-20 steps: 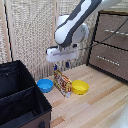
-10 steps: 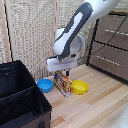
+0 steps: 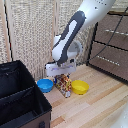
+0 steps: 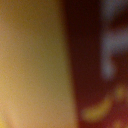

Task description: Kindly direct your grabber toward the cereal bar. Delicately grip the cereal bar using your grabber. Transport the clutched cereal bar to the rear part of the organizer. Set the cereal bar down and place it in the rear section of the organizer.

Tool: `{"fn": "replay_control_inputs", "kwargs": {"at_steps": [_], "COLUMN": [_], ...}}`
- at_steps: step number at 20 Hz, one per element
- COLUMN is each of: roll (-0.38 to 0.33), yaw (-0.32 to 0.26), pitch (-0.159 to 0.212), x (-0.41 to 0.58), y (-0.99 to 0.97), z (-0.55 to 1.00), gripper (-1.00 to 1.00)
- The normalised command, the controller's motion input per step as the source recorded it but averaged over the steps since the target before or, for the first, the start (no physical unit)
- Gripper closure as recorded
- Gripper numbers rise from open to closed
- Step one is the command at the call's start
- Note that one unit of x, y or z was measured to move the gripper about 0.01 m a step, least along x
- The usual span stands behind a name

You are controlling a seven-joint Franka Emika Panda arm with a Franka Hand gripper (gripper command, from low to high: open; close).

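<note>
The cereal bar (image 3: 64, 86), a box printed orange, yellow and red, stands upright on the wooden table top between two bowls. My white grabber (image 3: 62, 76) sits right on top of it, head down, its fingers at the box's upper end. The fingers are open, not pressed on the box. The wrist view is a blurred close-up of the box's red and yellow print (image 4: 95, 65). The black fabric organizer (image 3: 31, 93) stands at the exterior view's left, with a divider splitting it into a rear and a front section.
A blue bowl (image 3: 45, 85) sits just beside the box toward the organizer, and a yellow bowl (image 3: 80, 87) on its other side. A brown wooden drawer cabinet (image 3: 111, 47) stands at the exterior view's right. A woven screen (image 3: 30, 30) forms the backdrop.
The arm has come down and its head has sunk onto the top of the cereal bar. The box and both bowls have stayed in place.
</note>
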Motion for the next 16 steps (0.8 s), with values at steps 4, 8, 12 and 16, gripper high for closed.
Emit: {"fn": "replay_control_inputs", "kwargs": {"at_steps": [4, 8, 12, 16], "roll": [0.000, 0.000, 0.000, 0.001], "yaw": [0.000, -0.006, 0.002, 0.000], "pitch": [0.000, 0.000, 0.014, 0.019], "x": [0.000, -0.006, -0.003, 0.077], "y": [0.00, 0.00, 0.00, -0.07], "z": [0.00, 0.01, 0.30, 0.65], "gripper": [1.00, 1.00, 1.00, 1.00]}}
